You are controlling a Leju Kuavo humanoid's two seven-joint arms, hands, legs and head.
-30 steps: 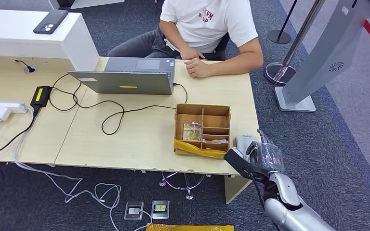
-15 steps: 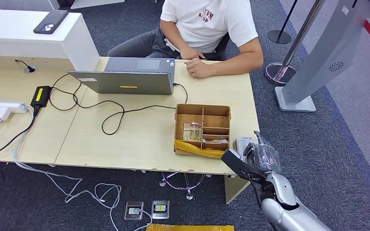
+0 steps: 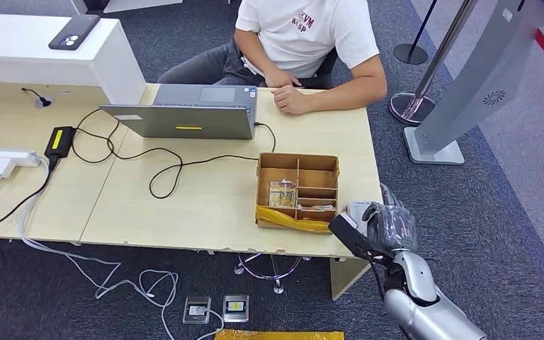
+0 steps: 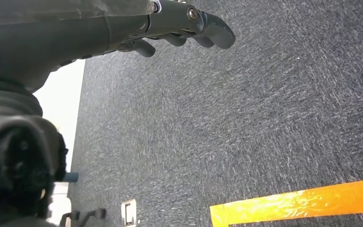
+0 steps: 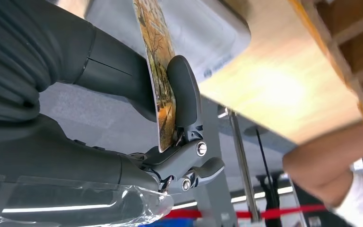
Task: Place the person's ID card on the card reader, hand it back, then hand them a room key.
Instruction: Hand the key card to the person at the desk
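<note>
**Card held on edge at the reader, near right corner of desk**

In the right wrist view a card (image 5: 160, 80) printed in orange and brown is seen pinched between the thick thumb (image 5: 184, 94) and the darker fingers of the right hand (image 5: 123, 123); the card is gripped on edge, its face turned sideways; just beyond it lies the grey card reader (image 5: 203, 33), flat on the desk; whether card and reader touch cannot be told. In the head view the right hand (image 3: 386, 227) is placed at the desk's near right corner, partly covering the pale reader (image 3: 358, 207); its silver forearm enters from below.

The left hand (image 4: 99, 28) is seen in its own wrist view above dark carpet (image 4: 246, 118); its fingers (image 4: 212, 30) are loosely curved and nothing is held in them; a strip of orange tape (image 4: 298, 201) is noted on the floor.

Just beside the reader stands a cardboard divider box (image 3: 297, 190) with a yellow strip along its near wall; a card-like item is lodged in one compartment. Further along the desk (image 3: 205, 205) an open laptop (image 3: 184, 117) and trailing black cables are recorded; a person in a white shirt (image 3: 304, 35) is seated at the far side, one forearm resting on the desk edge.
</note>
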